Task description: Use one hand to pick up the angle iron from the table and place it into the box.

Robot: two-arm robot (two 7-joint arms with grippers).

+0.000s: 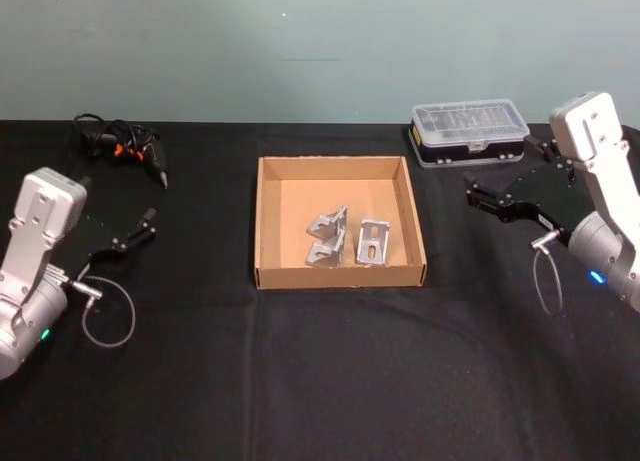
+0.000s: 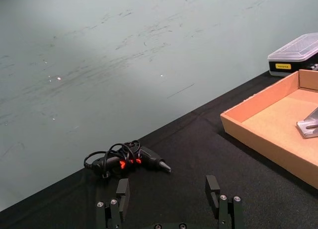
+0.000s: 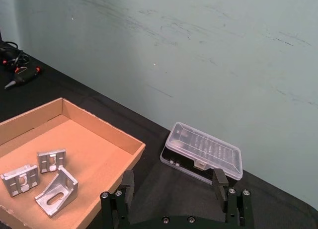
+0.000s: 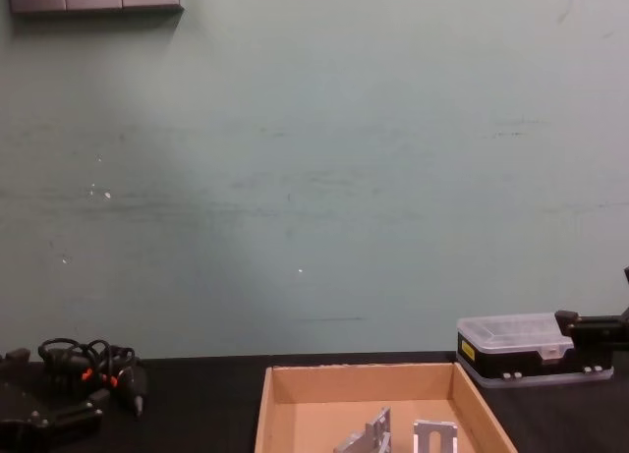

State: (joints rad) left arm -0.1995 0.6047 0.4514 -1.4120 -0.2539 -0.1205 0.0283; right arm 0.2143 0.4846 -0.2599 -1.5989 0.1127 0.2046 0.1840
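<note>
The tan box (image 1: 263, 221) sits mid-table on the black table (image 1: 320, 381). Three silver angle irons lie inside it: two close together (image 3: 51, 161) (image 3: 21, 180) and one beside them (image 3: 57, 191); the head view shows them as a cluster (image 1: 328, 239) and a single piece (image 1: 373, 243). My left gripper (image 1: 140, 229) hovers at the table's left, open and empty, its fingers (image 2: 122, 191) spread. My right gripper (image 1: 470, 190) hangs right of the box, near its far corner. It is also open and empty, fingers (image 3: 220, 182) apart.
A black case with a clear lid (image 1: 470, 133) stands at the back right, close behind the right gripper. A black tool with orange marks and a coiled cord (image 1: 125, 146) lies at the back left. A green wall rises behind the table's far edge.
</note>
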